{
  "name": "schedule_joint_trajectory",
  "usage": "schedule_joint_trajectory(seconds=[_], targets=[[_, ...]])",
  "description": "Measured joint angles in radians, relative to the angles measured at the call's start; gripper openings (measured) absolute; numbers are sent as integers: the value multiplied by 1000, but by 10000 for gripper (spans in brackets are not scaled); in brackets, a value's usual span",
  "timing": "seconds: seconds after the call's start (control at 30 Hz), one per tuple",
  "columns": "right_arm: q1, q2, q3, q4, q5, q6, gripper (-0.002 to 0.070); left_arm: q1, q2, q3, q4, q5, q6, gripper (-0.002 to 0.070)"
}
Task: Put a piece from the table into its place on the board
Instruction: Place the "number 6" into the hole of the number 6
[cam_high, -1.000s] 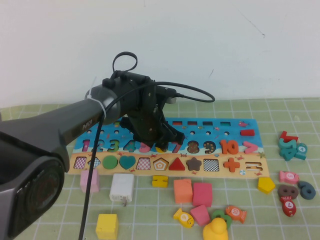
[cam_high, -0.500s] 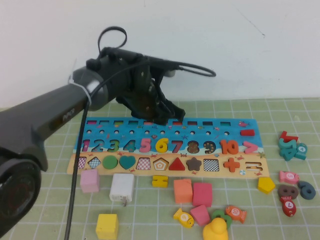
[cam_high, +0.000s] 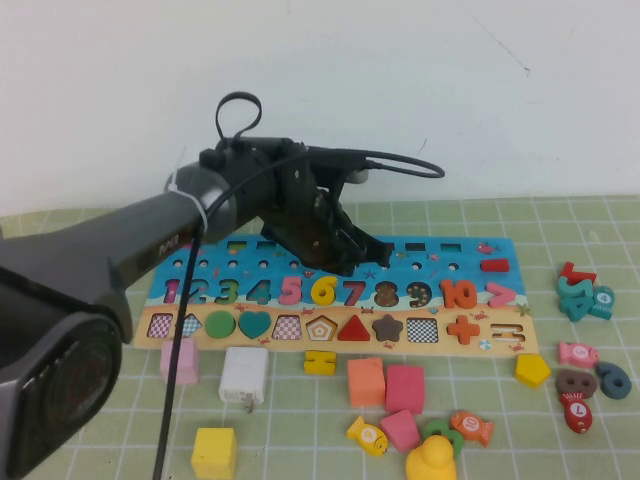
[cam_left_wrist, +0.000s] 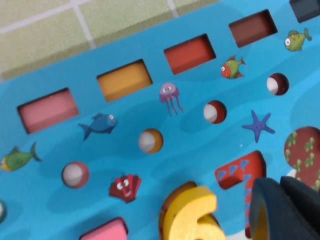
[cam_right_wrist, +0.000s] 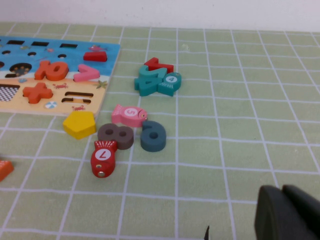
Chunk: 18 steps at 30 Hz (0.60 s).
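Observation:
The board (cam_high: 440, 262) lies across the middle of the table, with a blue band of numerals and a tan strip of shapes. The yellow "6" piece (cam_high: 323, 290) lies askew on its recess between the pink 5 and the red 7, and it also shows in the left wrist view (cam_left_wrist: 192, 215). My left gripper (cam_high: 350, 260) hangs just above the board's blue band, behind the 6 and 7. Its two fingers lie together with nothing between them (cam_left_wrist: 280, 202). My right gripper (cam_right_wrist: 284, 212) is shut and empty over bare mat, out of the high view.
Loose pieces lie in front of the board: a yellow equals sign (cam_high: 320, 361), a white block (cam_high: 243, 374), a yellow cube (cam_high: 214, 452), and orange and pink blocks (cam_high: 385, 384). More numerals and fish pieces (cam_high: 585, 295) lie at the right, near the right gripper (cam_right_wrist: 131, 131).
The left gripper lifted off the 6 and pulled back, then came down a little to the right above the board. The 6 stayed askew on its recess.

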Motion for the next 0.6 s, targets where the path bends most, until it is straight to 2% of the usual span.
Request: schedule_joint_trajectory(seconds=[0.33, 0.6], targets=[[0, 0, 0, 0, 0, 0, -1, 0, 32, 0, -13, -34, 21, 0], [0, 0, 0, 0, 0, 0, -1, 0, 41, 0, 43, -34, 24, 0]])
